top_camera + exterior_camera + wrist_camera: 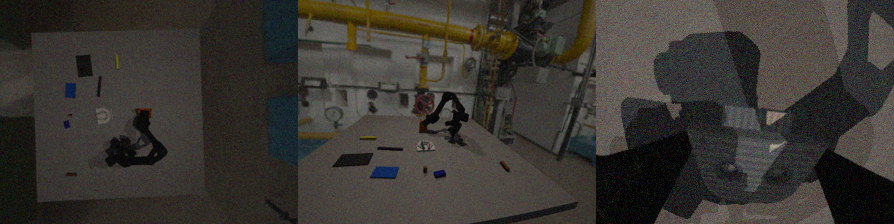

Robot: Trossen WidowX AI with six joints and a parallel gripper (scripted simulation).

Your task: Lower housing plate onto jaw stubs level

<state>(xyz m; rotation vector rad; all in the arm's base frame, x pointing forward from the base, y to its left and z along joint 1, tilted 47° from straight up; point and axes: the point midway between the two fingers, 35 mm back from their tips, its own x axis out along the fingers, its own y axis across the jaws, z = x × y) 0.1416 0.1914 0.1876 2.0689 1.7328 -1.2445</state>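
Note:
The pale caliper base (100, 121) (419, 148) lies flat left of the arm in the top view. Its two jaws (102, 113) (425, 145) show faintly on it; their exact pose is too small and dark to tell. My gripper (120, 149) (453, 138) (754, 144) is open and points down, away from the base. Between and below its fingertips in the wrist view is the grey housing plate (752, 162), lying flat on the table with two dark round holes, mostly in the arm's shadow. The plate is hidden under the hand in the top and exterior views.
A black panel (84, 65) (353, 160), a blue plate (70, 90) (384, 172), a dark bar (99, 86) (390, 148) and a yellow bar (117, 62) (368, 138) lie beyond the base. Small blue (67, 124) (440, 174) and orange (71, 174) (504, 166) blocks lie apart.

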